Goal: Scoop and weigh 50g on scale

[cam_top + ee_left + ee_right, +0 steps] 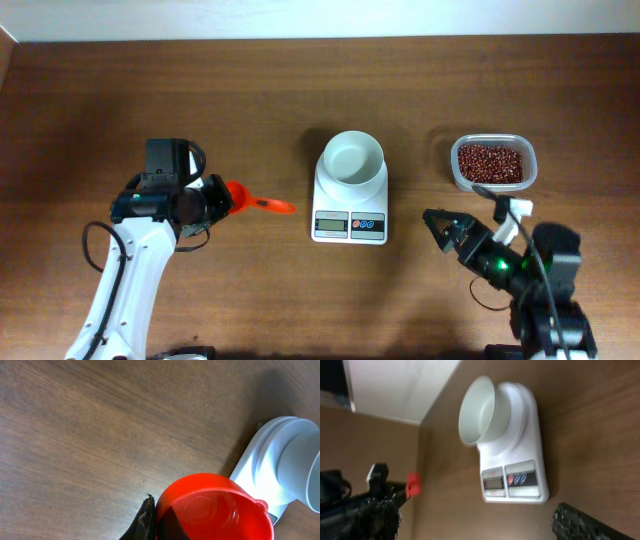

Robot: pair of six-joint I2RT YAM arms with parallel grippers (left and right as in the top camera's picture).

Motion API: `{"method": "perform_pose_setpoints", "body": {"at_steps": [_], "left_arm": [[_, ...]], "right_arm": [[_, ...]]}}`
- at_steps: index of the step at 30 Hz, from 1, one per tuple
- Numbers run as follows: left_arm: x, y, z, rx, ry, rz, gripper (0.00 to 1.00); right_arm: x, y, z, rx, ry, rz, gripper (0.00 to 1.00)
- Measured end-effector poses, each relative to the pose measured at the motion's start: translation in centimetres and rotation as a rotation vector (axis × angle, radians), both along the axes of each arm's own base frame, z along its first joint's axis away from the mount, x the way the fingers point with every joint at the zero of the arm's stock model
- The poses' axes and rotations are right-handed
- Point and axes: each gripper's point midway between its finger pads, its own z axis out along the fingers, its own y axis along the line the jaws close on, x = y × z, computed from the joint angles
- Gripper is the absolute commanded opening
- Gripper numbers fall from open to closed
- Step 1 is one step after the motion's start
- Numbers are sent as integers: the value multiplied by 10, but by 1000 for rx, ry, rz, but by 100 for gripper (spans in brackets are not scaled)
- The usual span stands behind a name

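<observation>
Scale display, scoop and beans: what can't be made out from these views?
Reading on the scale: too small overhead, blurred in the right wrist view.
The scoop: lower part cut off by the bottom edge in the left wrist view; overhead, the left gripper hides where it is gripped.
The beans: depth in the tub unreadable, seen only from above.

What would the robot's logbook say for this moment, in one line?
left fingers: shut on empty red scoop | right fingers: open, holding nothing | scale: bowl empty | beans: in clear tub
</observation>
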Motion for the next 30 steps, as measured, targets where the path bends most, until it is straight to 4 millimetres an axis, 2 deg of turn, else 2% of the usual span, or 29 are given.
{"method": "perform_pose_setpoints", "body": {"at_steps": [4,8,13,18,19,22,24,28,30], "left_arm": [[1,0,0,0,-3,0,0],[1,0,0,0,-2,0,0],[-3,0,-1,-20,24,47,0],[-22,-1,-8,-37,116,95,0],[-31,0,-10,-43,160,132,0],[-38,2,-13,-46,202,189,0],[-42,2,-14,-46,221,202,0],[-50,2,-15,-45,254,209,0],[-52,2,-7,-45,226,209,0]], "right_arm": [[2,19,-17,112,166,125,99],[-1,26,-31,166,252,170,99],[-8,35,-26,178,198,274,99],[-12,40,-24,174,176,313,100],[-16,46,-24,173,177,343,100],[-27,68,-22,156,160,439,100],[-29,73,-22,144,152,461,100],[-29,75,-23,131,150,462,99],[-29,75,-23,130,150,462,99]]}}
